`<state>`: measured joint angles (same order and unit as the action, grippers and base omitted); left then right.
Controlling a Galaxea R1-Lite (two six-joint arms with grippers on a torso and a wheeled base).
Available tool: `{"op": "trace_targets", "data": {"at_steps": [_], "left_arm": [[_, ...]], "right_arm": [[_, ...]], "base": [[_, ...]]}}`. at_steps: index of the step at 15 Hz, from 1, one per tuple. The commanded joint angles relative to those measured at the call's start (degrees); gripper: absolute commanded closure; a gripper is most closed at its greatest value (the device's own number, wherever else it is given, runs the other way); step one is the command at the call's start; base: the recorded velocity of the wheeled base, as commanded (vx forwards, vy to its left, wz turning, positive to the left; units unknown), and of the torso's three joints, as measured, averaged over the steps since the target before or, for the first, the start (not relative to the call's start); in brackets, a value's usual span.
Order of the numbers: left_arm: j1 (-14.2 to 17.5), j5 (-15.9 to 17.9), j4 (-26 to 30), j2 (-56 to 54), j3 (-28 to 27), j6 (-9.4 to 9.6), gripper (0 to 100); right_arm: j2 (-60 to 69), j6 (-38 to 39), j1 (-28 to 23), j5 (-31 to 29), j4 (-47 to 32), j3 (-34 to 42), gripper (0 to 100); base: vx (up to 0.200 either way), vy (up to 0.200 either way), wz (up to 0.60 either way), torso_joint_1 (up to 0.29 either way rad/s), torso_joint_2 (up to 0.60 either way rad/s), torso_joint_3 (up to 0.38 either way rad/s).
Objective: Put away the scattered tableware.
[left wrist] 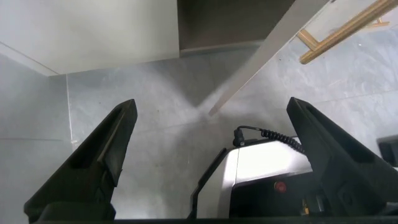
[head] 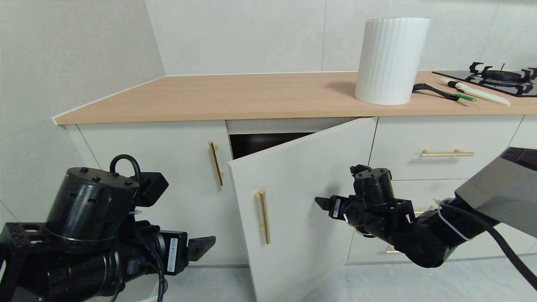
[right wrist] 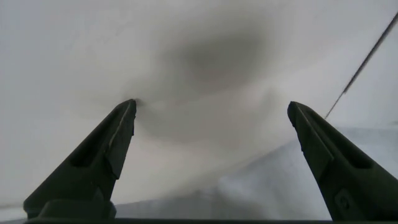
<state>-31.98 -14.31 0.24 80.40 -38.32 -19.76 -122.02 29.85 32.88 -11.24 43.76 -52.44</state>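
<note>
On the wooden counter [head: 235, 96] a tall white ribbed container [head: 391, 61] stands at the right. Just beyond it lie a black-handled utensil [head: 434, 90], a small green piece [head: 465, 97] and a white-handled utensil [head: 482, 95]. Below, a white cabinet door [head: 302, 201] with a gold handle [head: 263, 217] stands partly ajar. My right gripper [head: 325, 203] is open and points at the door's outer face [right wrist: 199, 74], very close to it. My left gripper [head: 203, 246] is open and holds nothing, low at the left over the floor; the door's lower edge [left wrist: 267, 56] is ahead of it.
A gas hob [head: 499, 77] sits at the counter's far right. The neighbouring door has a gold handle [head: 216, 163], and drawers with a gold bar handle [head: 447, 154] are to the right. A dark gap [head: 268, 142] shows behind the ajar door. Grey floor [left wrist: 155, 106] lies below.
</note>
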Motion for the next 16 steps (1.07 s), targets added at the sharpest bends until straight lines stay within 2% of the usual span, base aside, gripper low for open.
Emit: {"op": "trace_targets", "data": {"at_steps": [1,6,16], "left_arm": [[-0.02,-0.01,0.02,0.11,-0.09,-0.01,0],[-0.02,-0.01,0.02,0.11,-0.01,-0.01,0],[-0.02,-0.01,0.02,0.11,-0.01,-0.01,0]], "right_arm": [[-0.86,0.38,0.08,-0.1,0.18,-0.99,0],[-5.43,5.92,-0.09,-5.81,2.55,-7.59,0],[-12.81,7.24,-3.35,-15.39,2.47,-17.25,0]], "base": [[0.0,0.0,0.0,0.0,0.0,0.0],[0.0,0.0,0.0,0.0,0.0,0.0],[0.0,0.0,0.0,0.0,0.0,0.0]]}}
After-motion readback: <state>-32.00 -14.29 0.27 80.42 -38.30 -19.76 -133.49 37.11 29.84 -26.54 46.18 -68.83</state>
